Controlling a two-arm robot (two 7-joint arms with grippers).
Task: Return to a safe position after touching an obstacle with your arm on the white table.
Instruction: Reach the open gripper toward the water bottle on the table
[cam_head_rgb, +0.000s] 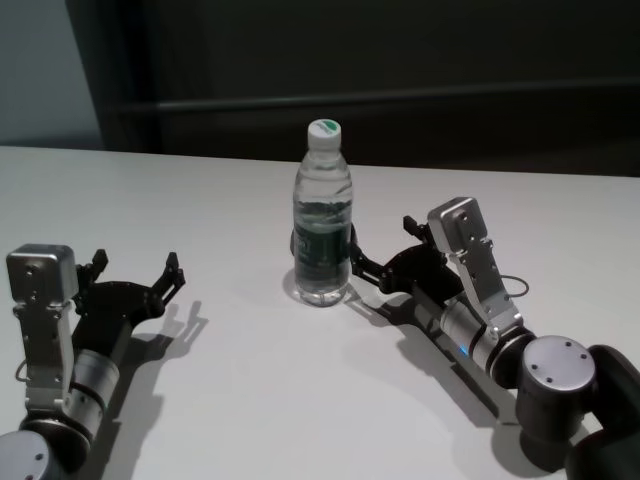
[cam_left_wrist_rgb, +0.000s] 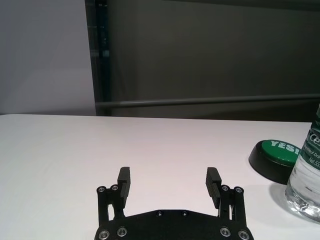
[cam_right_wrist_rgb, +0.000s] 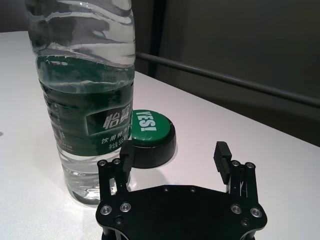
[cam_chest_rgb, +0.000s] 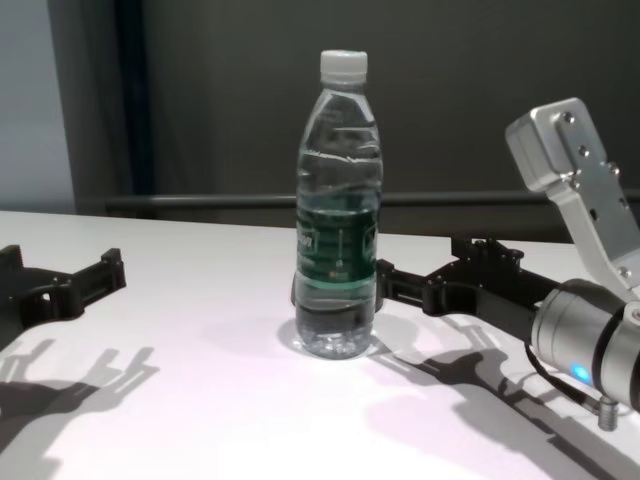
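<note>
Right gripper (cam_head_rgb: 385, 248), jaws spread and holding nothing, sits just beside the upright obstacle (cam_head_rgb: 323, 215) mid-way across the white table (cam_head_rgb: 250, 400), so I judge contact made and a careful backward retreat due, left gripper (cam_head_rgb: 137, 272) parked open.
</note>
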